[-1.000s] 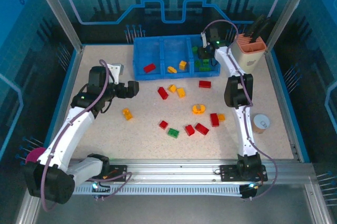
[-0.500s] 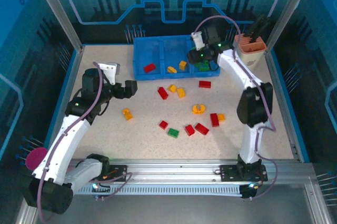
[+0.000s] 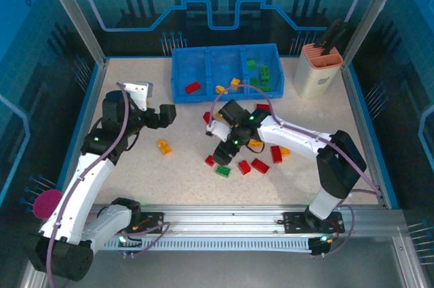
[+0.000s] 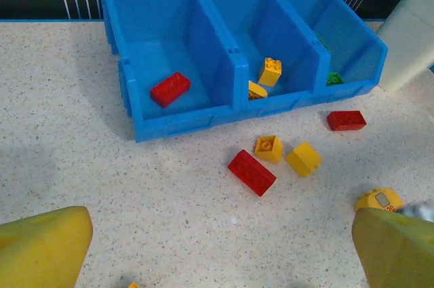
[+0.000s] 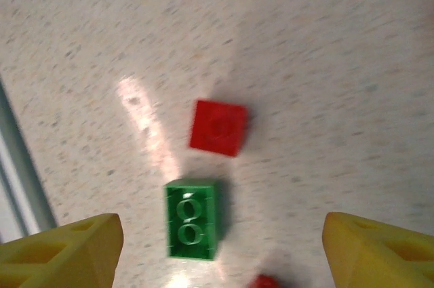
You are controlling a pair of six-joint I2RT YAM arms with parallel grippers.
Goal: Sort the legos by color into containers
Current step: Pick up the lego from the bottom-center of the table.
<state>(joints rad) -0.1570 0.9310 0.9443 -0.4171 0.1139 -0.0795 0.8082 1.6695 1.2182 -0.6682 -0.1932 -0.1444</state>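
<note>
Speckled table [image 3: 135, 166], blue 3-bin tray [image 4: 169, 125] at far edge, L gripper [image 4: 220, 254] spread wide, empty, R gripper [image 5: 220, 237] spread above loose bricks, nothing pinched, red lego [image 4: 170, 89] in L bin, yellow legos [image 4: 271, 71] mid, green legos [image 3: 261, 74] R bin, loose green lego [image 5: 192, 219] just beside square red lego [image 5: 218, 127] on table.

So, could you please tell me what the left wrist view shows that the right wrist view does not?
Left wrist view: the blue tray, with a red brick in its left compartment, yellow bricks in the middle one and a green piece in the right one, plus the beige holder.
Right wrist view: a green brick lying near a small red square, seen from close above.
Shared: the speckled table; the left hand and right hand are each open and empty.
</note>
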